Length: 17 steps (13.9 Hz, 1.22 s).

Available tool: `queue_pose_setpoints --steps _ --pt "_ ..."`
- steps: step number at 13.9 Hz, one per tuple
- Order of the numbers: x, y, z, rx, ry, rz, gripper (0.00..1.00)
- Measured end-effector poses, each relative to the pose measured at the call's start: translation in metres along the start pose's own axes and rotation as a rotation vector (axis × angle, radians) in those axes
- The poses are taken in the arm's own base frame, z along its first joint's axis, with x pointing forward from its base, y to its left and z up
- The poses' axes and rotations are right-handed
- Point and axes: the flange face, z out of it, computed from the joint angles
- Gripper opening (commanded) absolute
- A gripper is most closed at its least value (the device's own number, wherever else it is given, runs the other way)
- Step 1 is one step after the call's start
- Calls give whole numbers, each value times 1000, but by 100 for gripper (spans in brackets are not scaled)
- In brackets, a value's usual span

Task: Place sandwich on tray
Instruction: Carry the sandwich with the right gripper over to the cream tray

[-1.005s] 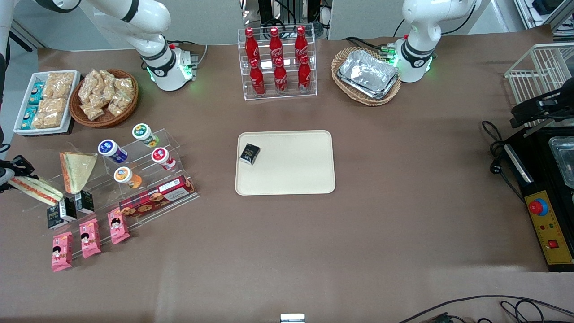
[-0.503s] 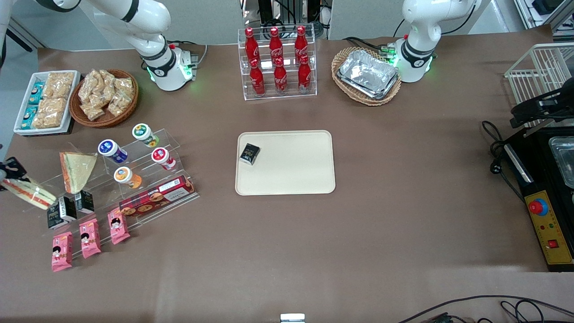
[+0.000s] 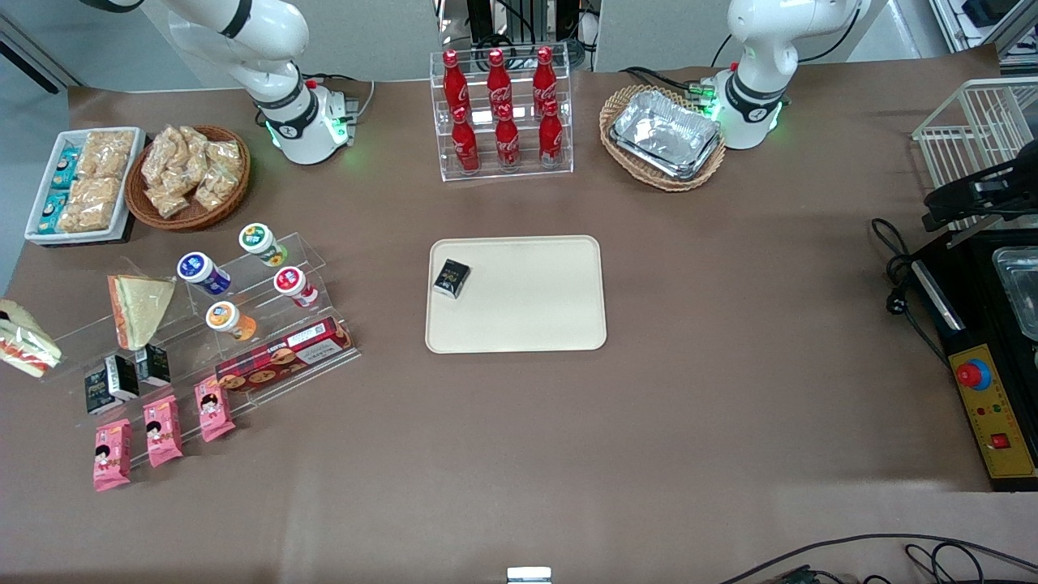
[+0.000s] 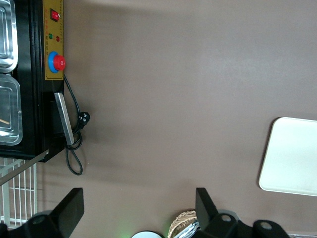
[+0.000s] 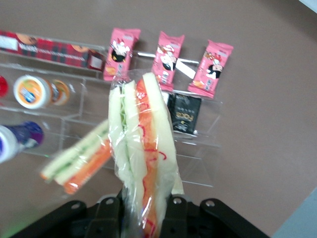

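Note:
The sandwich (image 5: pixel 143 144), a clear-wrapped wedge with white bread and red-orange and green filling, hangs above the acrylic stand. My right gripper (image 5: pixel 143 210) is shut on its narrow end. In the front view the sandwich (image 3: pixel 26 341) shows at the picture's edge, at the working arm's end of the table, and the gripper itself is out of that view. The cream-beige tray (image 3: pixel 527 320) lies flat at the table's middle, well away from the sandwich; its corner also shows in the left wrist view as the tray (image 4: pixel 292 158). A small black box (image 3: pixel 451 278) sits on the tray.
A second sandwich (image 3: pixel 139 307) with a broad bread face leans on the tiered acrylic stand (image 3: pixel 312 259), with yogurt cups (image 3: pixel 203 272), a biscuit pack (image 3: pixel 284 357), black boxes (image 3: pixel 122 377) and pink snack packs (image 3: pixel 162 418). Cola bottles (image 3: pixel 499 113), a foil-tray basket (image 3: pixel 665 134) and snack baskets (image 3: pixel 190 174) stand farther from the camera.
The sandwich has come up off the acrylic stand and moved outward toward the working arm's table end. The gripper, visible earlier beside it, has left the front view.

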Motion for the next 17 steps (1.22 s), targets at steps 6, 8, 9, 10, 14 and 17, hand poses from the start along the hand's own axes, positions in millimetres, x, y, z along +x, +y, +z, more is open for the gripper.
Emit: queue_pose_setpoints --steps 6,8,9,10,14,17 --pt "99 -88 -32 30 -4 202 0" --pt "144 -132 -30 33 -10 292 0" --pt "167 -157 -27 34 -15 339 0" --pt "188 -183 -25 34 -21 386 0" --pt "260 -302 -15 27 -47 602 0" --pt "300 -393 -3 10 -43 781 0"
